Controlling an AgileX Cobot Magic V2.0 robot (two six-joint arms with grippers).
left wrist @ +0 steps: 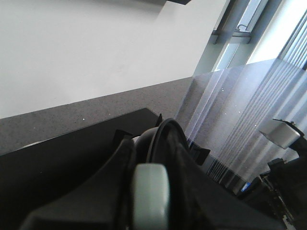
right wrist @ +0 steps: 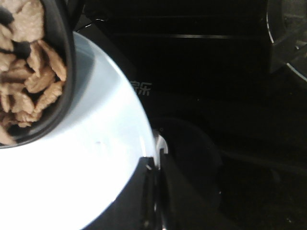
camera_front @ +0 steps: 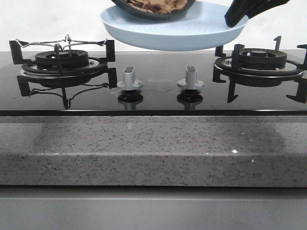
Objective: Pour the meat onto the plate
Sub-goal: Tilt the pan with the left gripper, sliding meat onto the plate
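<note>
Glossy black glass cooktop (camera_front: 158, 93) with two burner grates and two silver knobs (camera_front: 130, 78), set in a speckled grey stone counter (camera_front: 144, 148) against a white wall (left wrist: 86, 48); windows with blinds show at the side in the left wrist view. The plate (camera_front: 192, 33) is held aloft above the hob, the right gripper (right wrist: 156, 167) pinching its rim, with the black pan (right wrist: 64, 72) tilted over it and the meat (right wrist: 29, 76) in the pan. The left gripper (left wrist: 151, 191) is closed on the pan.
</note>
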